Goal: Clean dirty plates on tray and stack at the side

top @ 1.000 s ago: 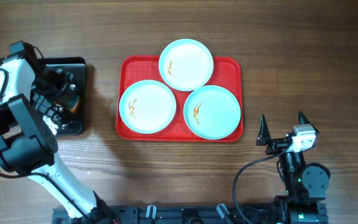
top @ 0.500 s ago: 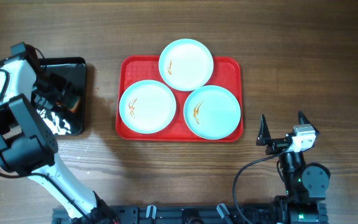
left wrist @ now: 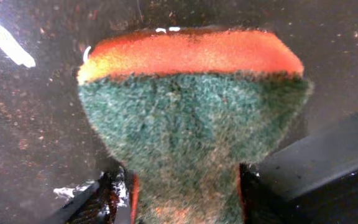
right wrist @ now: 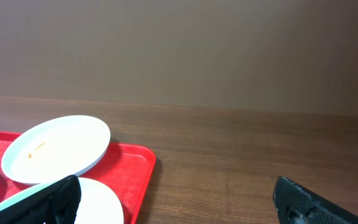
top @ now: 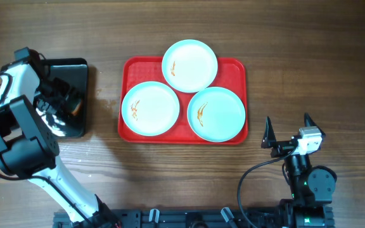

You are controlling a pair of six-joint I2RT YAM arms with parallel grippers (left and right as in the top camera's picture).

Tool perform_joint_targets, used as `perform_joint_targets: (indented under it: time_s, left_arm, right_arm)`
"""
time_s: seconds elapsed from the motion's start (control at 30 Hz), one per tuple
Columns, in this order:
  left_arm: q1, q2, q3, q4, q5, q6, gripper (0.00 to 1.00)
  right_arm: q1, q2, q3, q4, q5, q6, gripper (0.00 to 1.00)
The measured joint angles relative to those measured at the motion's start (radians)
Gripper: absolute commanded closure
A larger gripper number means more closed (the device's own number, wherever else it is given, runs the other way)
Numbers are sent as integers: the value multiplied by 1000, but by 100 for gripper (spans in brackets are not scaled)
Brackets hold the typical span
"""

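Three pale plates with orange-brown smears lie on the red tray [top: 236, 69]: one at the back [top: 190, 65], one at the front left [top: 150, 108], one at the front right [top: 216, 114]. My left gripper [top: 68, 101] is over the black tray [top: 75, 68] and is closing on a green and orange sponge [left wrist: 191, 118]. My right gripper [top: 288, 130] is open and empty, to the right of the red tray and nearer the front. In the right wrist view the back plate [right wrist: 58, 148] and the tray's corner [right wrist: 138, 165] show.
The glossy black tray sits at the far left with white glints on its surface. Bare wooden table [top: 309, 63] lies right of the red tray and in front of it.
My left gripper has shifted slightly toward the front over the black tray with the sponge. The right arm and the plates have not moved.
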State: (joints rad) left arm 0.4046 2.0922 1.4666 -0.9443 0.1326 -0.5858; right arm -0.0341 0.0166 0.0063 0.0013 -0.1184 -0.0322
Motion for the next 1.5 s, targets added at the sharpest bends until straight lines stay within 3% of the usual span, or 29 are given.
perform_joint_targets:
  time_s: [0.17,0.2,0.23,0.53,0.57,0.63,0.67,1.03,1.1,1.17,1.2,1.4,1.5]
  left_arm:
    - [-5,-9,-19,19,0,-1,73]
    - [-5,-9,-21,19,0,-1,88]
    - [-5,-9,-21,18,0,-3,96]
    - [-5,-9,-22,14,0,3,96]
    - [-5,-9,-22,8,0,3,93]
    - [-2,-9,-19,-13,0,2,7]
    - [0,-9,-15,-21,0,5,0]
    - [38,-9,18,-1,-20,3,1]
    - [40,-9,18,6,-38,3,17]
    - [41,-9,18,11,-52,0,42]
    - [41,-9,18,13,-58,8,48]
    - [41,-9,19,22,-66,4,44]
    - [41,-9,19,21,-68,5,36]
  right_arm:
    - [0,0,0,0,0,0,0]
    - [0,0,0,0,0,0,0]
    - [0,0,0,0,0,0,0]
    - [0,0,0,0,0,0,0]
    - [0,0,0,0,0,0,0]
    - [0,0,0,0,0,0,0]
    - [0,0,0,0,0,0,0]
    - [0,0,0,0,0,0,0]
    - [0,0,0,0,0,0,0]
    - [0,0,0,0,0,0,0]
    - [0,0,0,0,0,0,0]
    - [0,0,0,0,0,0,0]
    - [0,0,0,0,0,0,0]
